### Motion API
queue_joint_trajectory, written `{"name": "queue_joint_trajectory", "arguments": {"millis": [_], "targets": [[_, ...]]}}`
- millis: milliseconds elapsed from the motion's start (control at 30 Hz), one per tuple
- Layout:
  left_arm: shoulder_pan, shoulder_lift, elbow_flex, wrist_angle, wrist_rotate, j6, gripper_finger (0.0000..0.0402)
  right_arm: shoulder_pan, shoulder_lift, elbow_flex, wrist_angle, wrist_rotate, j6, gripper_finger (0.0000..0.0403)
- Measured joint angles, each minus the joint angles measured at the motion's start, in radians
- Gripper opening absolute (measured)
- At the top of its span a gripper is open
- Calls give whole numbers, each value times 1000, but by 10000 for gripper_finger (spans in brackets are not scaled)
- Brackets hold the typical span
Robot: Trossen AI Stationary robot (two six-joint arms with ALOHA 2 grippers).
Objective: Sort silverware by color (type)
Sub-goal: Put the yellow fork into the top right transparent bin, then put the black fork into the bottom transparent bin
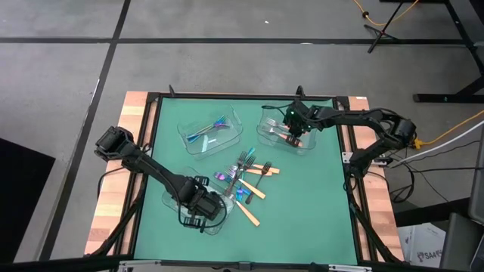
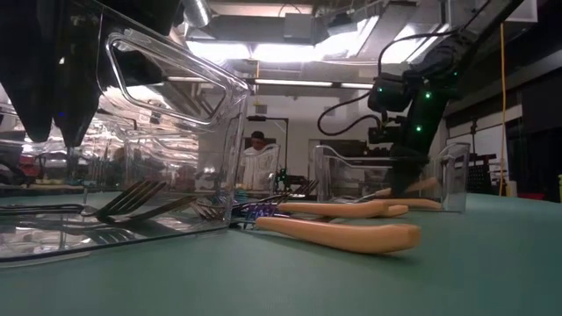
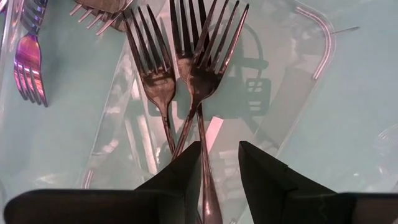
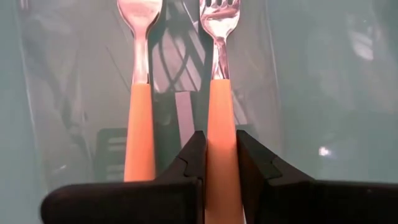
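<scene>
My right gripper (image 1: 293, 134) is low over the far-right clear tray (image 1: 266, 121), shut on an orange-handled fork (image 4: 221, 74). An orange-handled fork (image 4: 140, 124) lies flat in that tray beside it. My left gripper (image 1: 203, 205) hangs open, pointing down, over the near-left clear tray (image 1: 172, 198). Three dark forks (image 3: 186, 68) lie on that tray's floor, and one handle (image 3: 208, 186) runs below the gap between my left fingers. Iridescent pieces (image 1: 215, 128) lie in the far-left tray. Mixed silverware (image 1: 246, 177) lies in a loose pile mid-table. My right gripper pinches the fork's orange handle (image 4: 221, 155) by its two sides between both fingers, well back from the silver tines (image 4: 221, 12). The fingers slant down from above and run along the handle. The tine end reaches out ahead over the tray floor; whether it rests there I cannot tell.
In the pile, orange-handled pieces (image 1: 253, 215) point toward the near edge and lie closest in the low view (image 2: 351, 233). The trays' upright clear walls (image 2: 219, 105) stand beside both grippers. A person (image 2: 256, 154) stands in the room behind. Green mat lies bare at the near right.
</scene>
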Motion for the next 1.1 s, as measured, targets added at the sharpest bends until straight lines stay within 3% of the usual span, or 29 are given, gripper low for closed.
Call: {"name": "queue_joint_trajectory", "arguments": {"millis": [167,367,567,900,1100], "targets": [[0,0,0,0,0,-1,101,0,0,-2,24,10,3,45],[0,0,0,-4,6,-1,101,0,0,-2,31,19,3,83],[10,0,0,-5,110,-18,101,0,0,-2,32,19,3,114],[18,-2,9,-14,176,-32,101,0,0,-2,32,19,3,115],[18,-6,125,-92,154,-22,101,0,0,-2,33,19,3,115]]}}
